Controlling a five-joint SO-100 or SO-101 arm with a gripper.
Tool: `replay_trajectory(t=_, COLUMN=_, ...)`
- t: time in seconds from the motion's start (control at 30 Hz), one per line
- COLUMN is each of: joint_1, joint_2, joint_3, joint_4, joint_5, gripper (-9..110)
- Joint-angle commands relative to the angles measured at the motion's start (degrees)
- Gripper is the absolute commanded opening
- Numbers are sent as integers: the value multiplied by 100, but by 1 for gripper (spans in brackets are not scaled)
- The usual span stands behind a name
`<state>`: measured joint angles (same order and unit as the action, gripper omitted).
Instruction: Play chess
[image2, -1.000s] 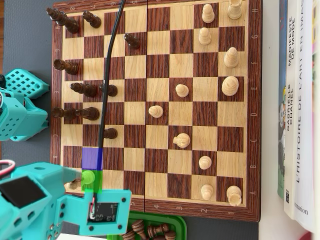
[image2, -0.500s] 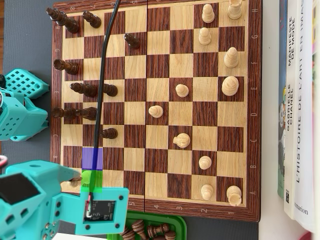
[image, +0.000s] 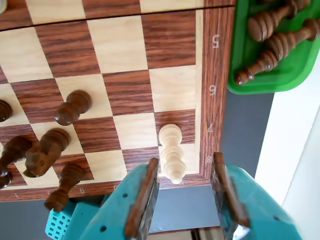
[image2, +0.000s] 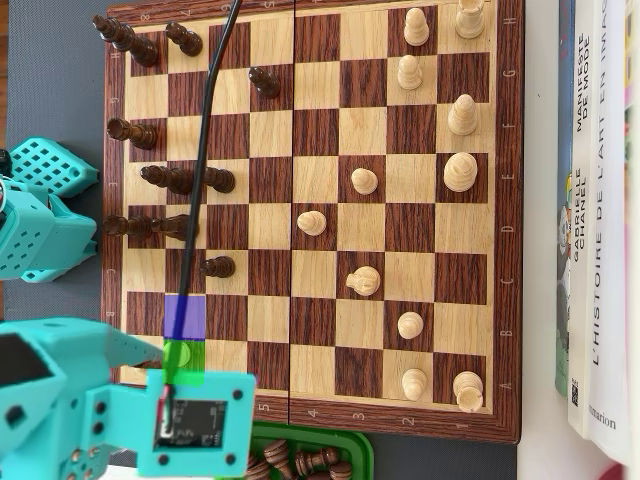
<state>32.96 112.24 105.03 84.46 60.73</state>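
In the wrist view a white chess piece (image: 171, 152) stands on an edge square of the wooden chessboard (image: 215, 75), beside the rim number 7. My gripper (image: 185, 160) is open, with its teal jaws wide apart. The piece's top is between the two fingers and is not gripped. Several dark pieces (image: 72, 107) stand to the left on the same end of the board. In the overhead view the wrist camera mount (image2: 195, 420) hides the jaws at the board's lower left corner.
A green tray (image: 250, 75) of captured dark pieces (image: 277, 47) lies just off the board edge, and it also shows in the overhead view (image2: 360, 445). White pieces (image2: 365, 280) are spread over the right half. Books (image2: 600, 200) lie right of the board. A black cable (image2: 212, 120) crosses the board.
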Motion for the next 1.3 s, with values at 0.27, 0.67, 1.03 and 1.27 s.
replay_trajectory(t=0.27, joint_1=-932, joint_2=1257, joint_3=-220, joint_4=-35, joint_5=571, gripper=16)
replay_trajectory(t=0.67, joint_1=-2057, joint_2=2953, joint_3=1406, joint_4=-1775, joint_5=1494, gripper=16)
replay_trajectory(t=1.03, joint_1=-3182, joint_2=4553, joint_3=3437, joint_4=-4386, joint_5=2461, gripper=16)
replay_trajectory(t=1.27, joint_1=-3393, joint_2=5344, joint_3=4623, joint_4=-6908, joint_5=2461, gripper=16)
